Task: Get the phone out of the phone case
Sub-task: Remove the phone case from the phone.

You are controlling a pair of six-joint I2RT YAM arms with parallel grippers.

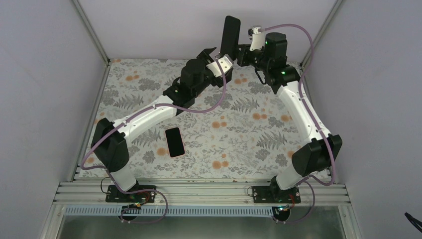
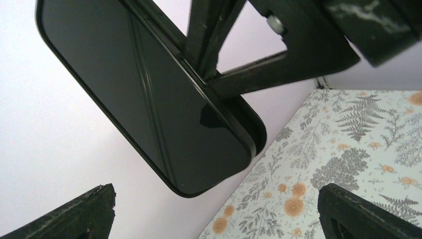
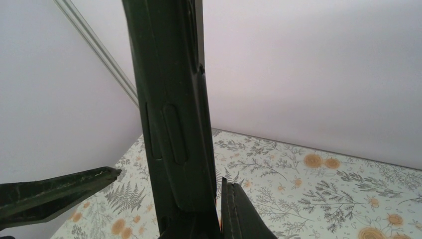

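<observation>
The black phone case (image 1: 231, 33) stands upright in the air at the back of the table, gripped at its lower edge by my shut right gripper (image 1: 242, 50). In the right wrist view the case (image 3: 171, 114) rises between the jaws, with one finger (image 3: 241, 214) pressed against it. In the left wrist view its glossy face (image 2: 149, 94) hangs just ahead of my open left gripper (image 2: 214, 201), apart from both fingers. My left gripper (image 1: 219, 59) sits just left of and below the case. The phone (image 1: 174, 142) is still in the case; another one, dark with a pink rim, lies flat on the table.
The floral table cover (image 1: 249, 129) ends at grey walls on the back and both sides. The back wall is close behind the raised case. A finger of my left gripper (image 3: 54, 191) shows at the lower left of the right wrist view.
</observation>
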